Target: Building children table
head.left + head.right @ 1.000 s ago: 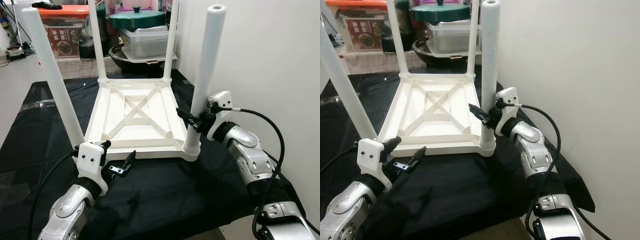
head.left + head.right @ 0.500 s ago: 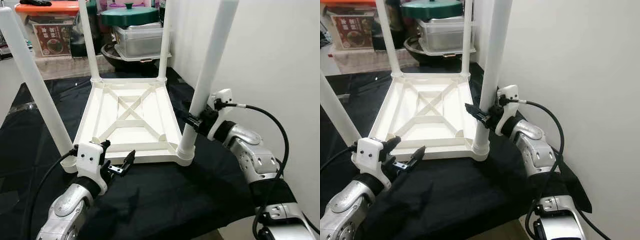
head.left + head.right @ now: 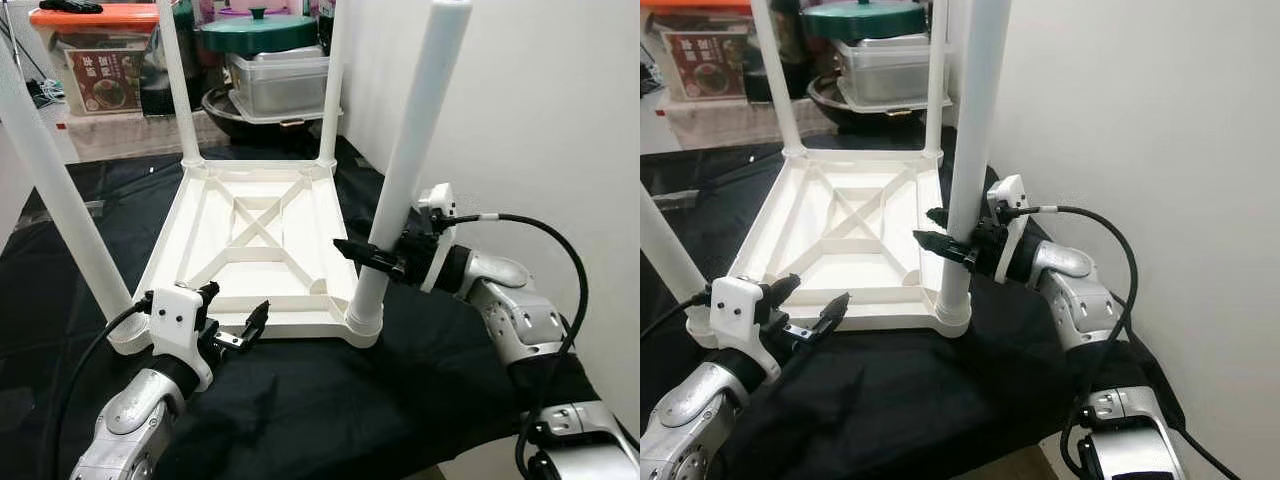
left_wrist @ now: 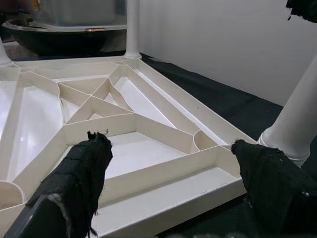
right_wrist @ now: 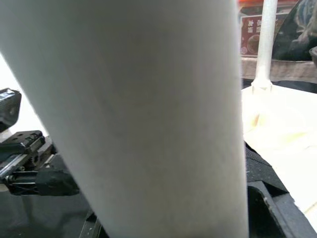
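Observation:
The white children's table (image 3: 255, 235) lies upside down on a black cloth (image 3: 330, 400), its legs pointing up. My right gripper (image 3: 940, 232) is shut on the near right leg (image 3: 405, 170) a little above its socket, one finger in front of the leg and one behind. Seen from the right wrist, this leg (image 5: 148, 99) stands very close between the fingers. My left gripper (image 3: 235, 310) hovers open just before the table's near edge (image 4: 163, 173), with nothing between its fingertips (image 4: 79, 173). The near left leg (image 3: 60, 190) leans outward.
A white wall (image 3: 540, 120) runs close along the right side. Behind the table stand an orange-lidded box (image 3: 95, 60), a green pot lid (image 3: 265, 30) and a clear container (image 3: 280, 80). The cloth's near edge hangs over the front.
The head camera has shifted. My right gripper's fingers now reach further past the near right leg, and the leg has tilted a little. The left gripper stays open by the near edge.

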Available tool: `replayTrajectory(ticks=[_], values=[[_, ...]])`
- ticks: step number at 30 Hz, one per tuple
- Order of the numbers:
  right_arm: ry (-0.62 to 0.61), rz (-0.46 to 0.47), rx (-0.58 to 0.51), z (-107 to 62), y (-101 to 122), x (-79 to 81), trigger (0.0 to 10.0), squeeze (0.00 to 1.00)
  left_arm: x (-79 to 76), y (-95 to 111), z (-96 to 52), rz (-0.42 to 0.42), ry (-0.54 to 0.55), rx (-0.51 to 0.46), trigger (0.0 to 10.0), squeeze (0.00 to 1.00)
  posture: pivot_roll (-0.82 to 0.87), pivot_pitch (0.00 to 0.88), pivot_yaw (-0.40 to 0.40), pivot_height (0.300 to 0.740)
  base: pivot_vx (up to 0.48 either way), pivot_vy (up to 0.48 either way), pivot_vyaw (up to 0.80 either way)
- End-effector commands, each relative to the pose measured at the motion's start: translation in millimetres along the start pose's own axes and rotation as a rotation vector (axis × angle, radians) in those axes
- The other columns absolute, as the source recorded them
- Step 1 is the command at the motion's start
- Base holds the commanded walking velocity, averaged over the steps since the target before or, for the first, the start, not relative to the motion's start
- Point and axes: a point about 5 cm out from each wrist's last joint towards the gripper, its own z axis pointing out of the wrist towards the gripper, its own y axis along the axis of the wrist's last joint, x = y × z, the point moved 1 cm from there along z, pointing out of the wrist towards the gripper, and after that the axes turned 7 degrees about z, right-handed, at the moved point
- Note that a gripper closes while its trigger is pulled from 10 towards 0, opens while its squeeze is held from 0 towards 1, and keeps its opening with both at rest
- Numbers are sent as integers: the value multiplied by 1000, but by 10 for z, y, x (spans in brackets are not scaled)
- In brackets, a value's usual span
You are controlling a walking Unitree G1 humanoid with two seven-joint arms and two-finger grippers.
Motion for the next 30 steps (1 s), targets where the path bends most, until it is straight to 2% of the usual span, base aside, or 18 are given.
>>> replayTrajectory(ticks=[1,4,5,6,7,8,9,10,11,12,14,16,17,19,21,25,29,30], values=[[55,140,87,83,-364,95,10000,0,8,-58,-16,-11,4,31,10000,0,34,0,-66,740,0,0,0],[21,132,94,109,-418,76,10000,0,9,-67,-25,-11,7,34,10000,0,38,0,-68,740,0,0,0],[-69,133,116,129,-484,20,10000,0,9,-69,-28,-9,8,35,10000,0,37,0,-67,740,0,0,0],[-69,133,116,129,-484,20,10000,0,9,-69,-28,-9,8,35,10000,0,37,0,-67,740,0,0,0],[-153,140,127,141,-530,-32,10000,0,8,-70,-31,-9,8,35,10000,0,36,0,-68,740,0,0,0],[-354,177,138,126,-590,-169,10000,0,15,-68,-31,-7,12,35,10000,0,37,0,-73,740,0,0,0],[-489,203,148,102,-634,-254,10000,0,20,-66,-32,-5,15,34,10000,0,37,0,-73,740,0,0,0],[-489,203,148,102,-634,-254,10000,0,20,-66,-32,-5,15,34,10000,0,37,0,-73,740,0,0,0],[-565,221,153,83,-658,-298,10000,0,23,-64,-32,-4,17,34,10000,0,37,0,-73,740,0,0,0],[-770,273,115,-14,-715,-354,10000,0,38,-64,-36,-2,26,33,10000,0,42,0,-79,740,0,0,0],[-995,343,76,-154,-815,-339,10000,0,53,-63,-41,3,36,33,10000,0,47,0,-71,740,0,0,0],[-1046,362,71,-189,-849,-310,10000,0,55,-62,-42,4,38,33,10000,0,47,0,-71,740,0,0,0],[-1050,380,67,-163,-874,-219,10000,0,59,-61,-43,9,35,35,10000,0,48,0,-64,740,0,0,0],[-1050,380,67,-163,-874,-219,10000,0,59,-61,-43,9,35,35,10000,0,48,0,-64,740,0,0,0],[-1065,342,56,-126,-836,-89,10000,0,87,-59,-34,15,32,38,10000,0,32,0,-48,740,0,0,0],[-1131,336,54,-142,-804,-116,10000,0,119,-66,4,24,34,44,10000,0,27,0,-48,740,0,0,0],[-1122,338,52,-96,-797,-94,10000,0,129,-68,19,23,45,47,10000,0,27,0,-49,740,0,0,0],[-1107,343,40,-71,-781,-81,10000,247,126,-69,20,21,46,47,10000,0,27,0,-50,740,0,0,0]])
